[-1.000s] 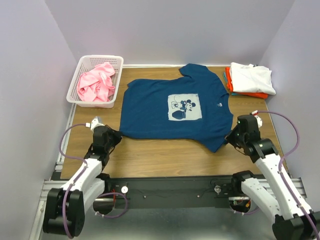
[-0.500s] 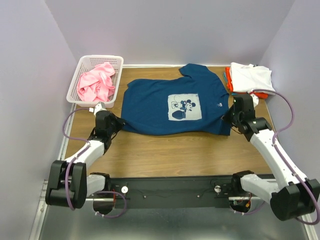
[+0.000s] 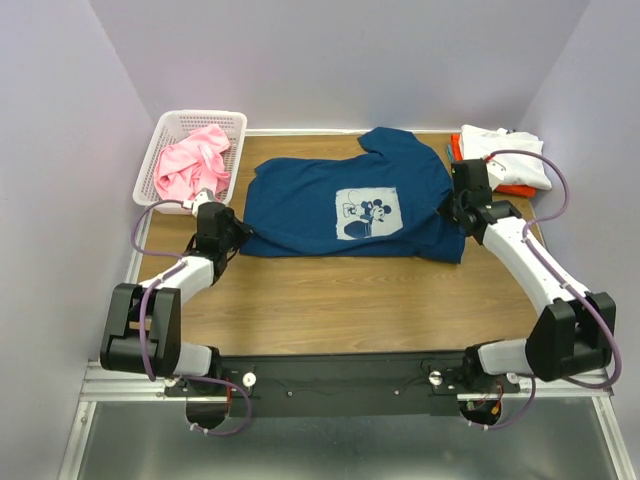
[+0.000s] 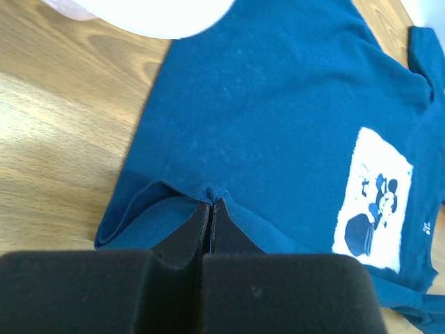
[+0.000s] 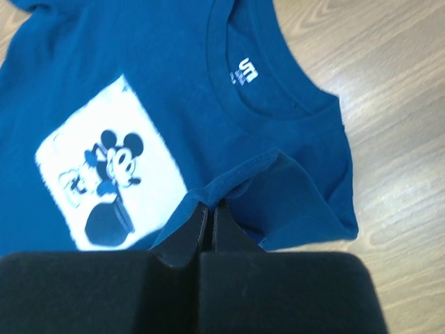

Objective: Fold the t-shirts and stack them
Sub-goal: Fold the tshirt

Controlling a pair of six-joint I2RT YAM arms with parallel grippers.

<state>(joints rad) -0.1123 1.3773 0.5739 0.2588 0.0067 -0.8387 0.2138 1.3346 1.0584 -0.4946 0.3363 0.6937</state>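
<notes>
The navy blue t-shirt [image 3: 330, 190] with a pale cartoon-mouse print [image 3: 368, 216] lies spread on the wooden table, collar to the right. My left gripper [image 3: 239, 232] is shut on its hem edge at the left [image 4: 210, 203], and the pinched cloth is doubled over the shirt. At the collar side my right gripper [image 3: 452, 209] is shut on a sleeve edge [image 5: 211, 206], lifted and folded over the body. A pink t-shirt [image 3: 190, 165] lies crumpled in the basket. A folded white t-shirt [image 3: 505, 155] tops an orange one [image 3: 515, 190] at the back right.
The white lattice basket [image 3: 200, 116] stands at the back left, close to my left arm. Pale walls close the table on three sides. Bare wood [image 3: 340, 300] stretches between the shirt's near edge and the arm bases.
Both grippers have moved away from the bases, carrying the shirt's near edge with them. The near strip, right sleeve included, now lies folded over the shirt's body.
</notes>
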